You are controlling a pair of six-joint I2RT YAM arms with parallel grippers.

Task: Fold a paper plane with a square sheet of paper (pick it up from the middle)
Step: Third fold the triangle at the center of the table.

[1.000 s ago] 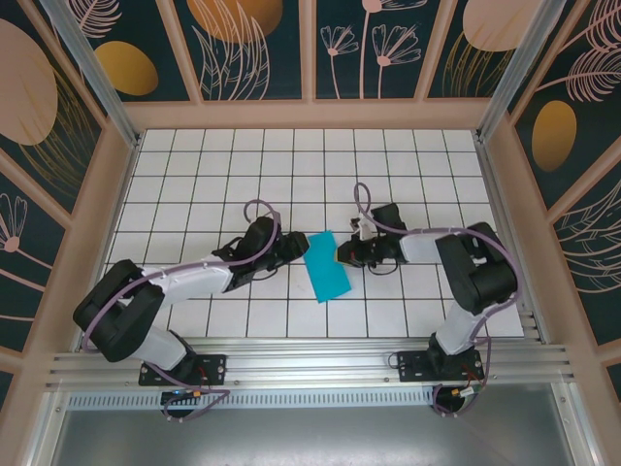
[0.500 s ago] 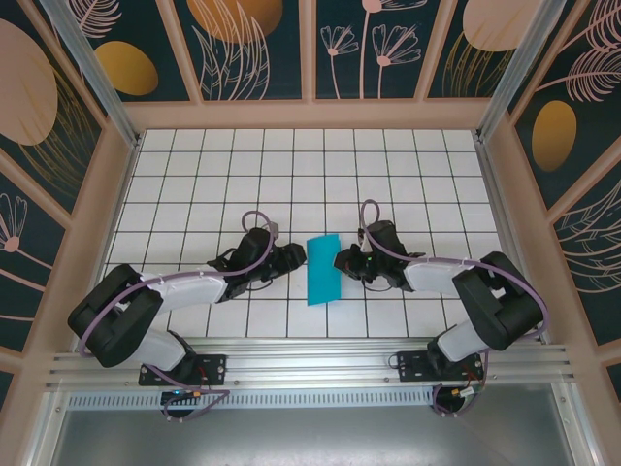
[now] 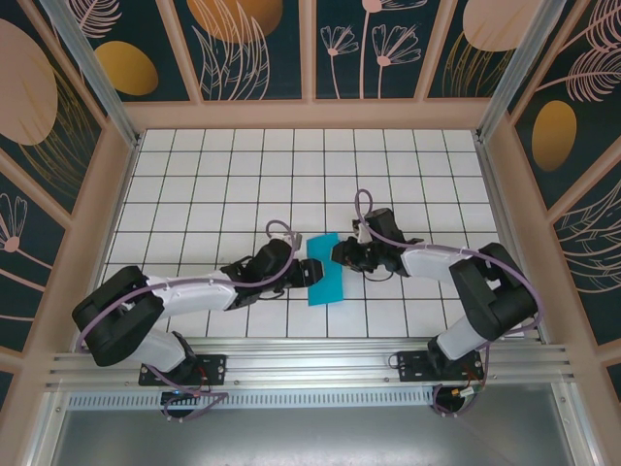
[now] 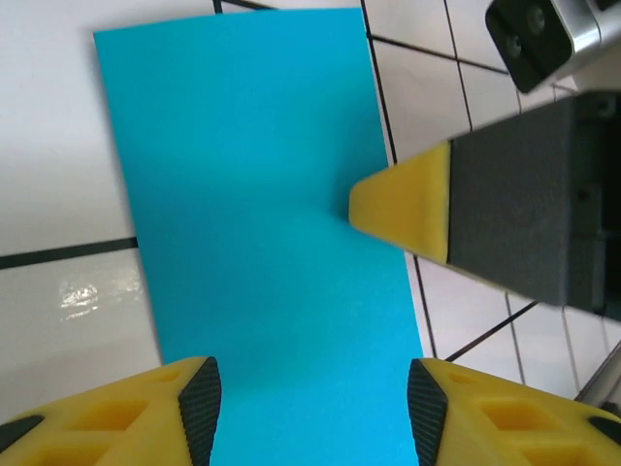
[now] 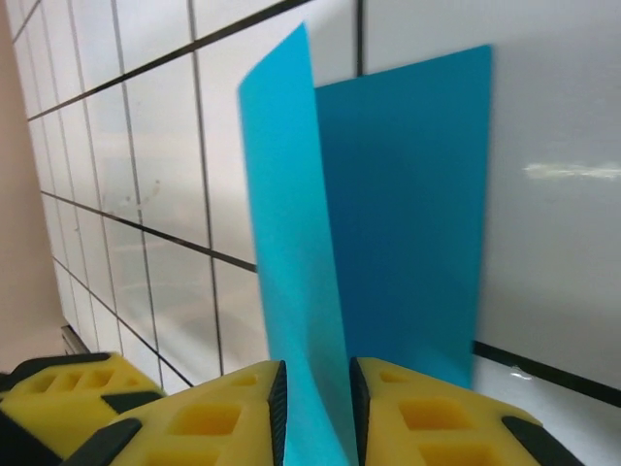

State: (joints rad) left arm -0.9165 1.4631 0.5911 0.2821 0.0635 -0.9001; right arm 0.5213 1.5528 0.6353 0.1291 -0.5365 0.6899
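Our arms reach inward: left gripper [image 4: 312, 410] spread over the square sheet of paper [image 4: 252, 194], right gripper [image 5: 317, 403] slightly parted around its flap.

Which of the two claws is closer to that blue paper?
Right. A raised flap of the square sheet of paper stands between the fingers of the right gripper. The left gripper is open over the sheet's opposite edge, contact unclear.

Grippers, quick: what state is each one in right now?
Left gripper: open, fingers spread over the square sheet of paper.
Right gripper: fingers close around the sheet's raised flap; gripping or not cannot be told.
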